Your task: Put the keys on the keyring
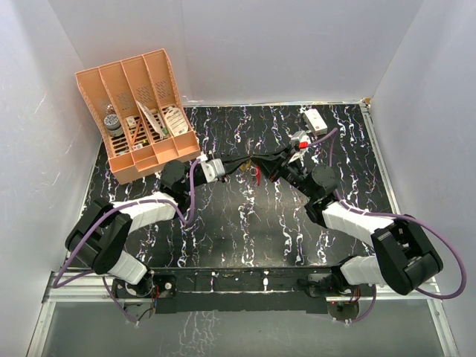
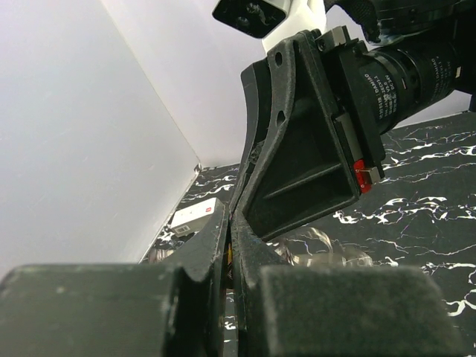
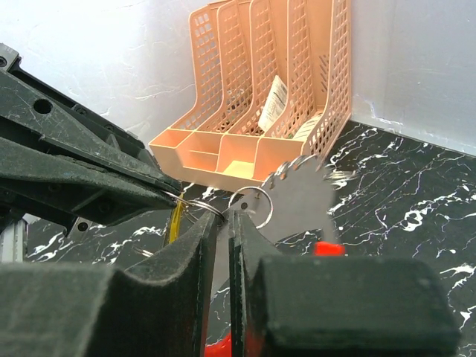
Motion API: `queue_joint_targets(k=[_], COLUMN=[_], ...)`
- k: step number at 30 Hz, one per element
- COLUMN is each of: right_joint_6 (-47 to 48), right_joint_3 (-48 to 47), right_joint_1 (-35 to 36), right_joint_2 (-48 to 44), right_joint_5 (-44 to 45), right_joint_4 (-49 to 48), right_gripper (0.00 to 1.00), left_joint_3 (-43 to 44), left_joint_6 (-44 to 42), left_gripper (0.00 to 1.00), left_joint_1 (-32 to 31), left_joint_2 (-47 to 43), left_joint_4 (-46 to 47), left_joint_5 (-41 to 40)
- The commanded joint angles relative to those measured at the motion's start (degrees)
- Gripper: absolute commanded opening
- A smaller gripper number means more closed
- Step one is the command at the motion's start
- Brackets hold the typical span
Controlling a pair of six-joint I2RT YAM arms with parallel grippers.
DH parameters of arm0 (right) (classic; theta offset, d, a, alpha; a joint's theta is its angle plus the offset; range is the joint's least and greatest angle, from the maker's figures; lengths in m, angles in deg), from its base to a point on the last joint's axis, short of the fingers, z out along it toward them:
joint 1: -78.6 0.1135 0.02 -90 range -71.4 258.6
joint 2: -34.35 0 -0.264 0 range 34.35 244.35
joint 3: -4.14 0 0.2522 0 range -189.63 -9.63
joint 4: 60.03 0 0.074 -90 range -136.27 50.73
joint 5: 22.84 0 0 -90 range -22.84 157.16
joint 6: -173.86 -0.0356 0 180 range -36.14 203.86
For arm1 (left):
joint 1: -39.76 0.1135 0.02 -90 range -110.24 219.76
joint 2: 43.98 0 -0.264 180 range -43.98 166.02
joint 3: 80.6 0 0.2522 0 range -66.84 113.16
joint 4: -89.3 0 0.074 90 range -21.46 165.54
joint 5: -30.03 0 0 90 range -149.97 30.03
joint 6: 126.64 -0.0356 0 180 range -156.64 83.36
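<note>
- Fingers of the left gripper are pressed fully together, and a thin silvery wire loop sits at their tips.
- On the right gripper the fingers stand narrow, only a slit between them; whether they pinch anything I cannot tell.
- Both meet tip to tip over the middle of the table.
- At 1 o'clock of the right fingertips juts one of the keys, toothed, on a small ring.
- Just at 6 o'clock of the meeting tips shows a red key.
- The organizer stands at 10 o'clock, the box at 2 o'clock.
</note>
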Motion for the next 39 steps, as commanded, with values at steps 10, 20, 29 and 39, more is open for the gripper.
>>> queue_joint_targets(k=[10, 20, 29, 39], right_joint_6=[9.24, 18.28, 24.71, 30.41], right_joint_3=[-3.1, -4.04, -4.3, -4.33], right_joint_1=[0.66, 1.18, 1.41, 2.08], right_joint_2=[-2.31, -5.18, -6.86, -7.62], right_joint_5=[0.15, 1.49, 0.96, 0.18], right_joint_4=[1.44, 7.94, 10.9, 11.25], right_gripper=[0.08, 0.08, 0.08, 0.08], left_joint_3=[4.85, 5.26, 7.16, 9.44], left_joint_6=[-2.02, -1.87, -2.44, -1.84], left_gripper=[0.0, 0.0, 0.0, 0.0], left_joint_1=[-0.11, -0.2, -0.17, -0.17], left_joint_2=[-0.38, 0.08, 0.47, 1.12], left_joint_4=[-0.11, -1.97, -6.07, -11.32], left_joint_5=[1.55, 2.15, 3.37, 4.97])
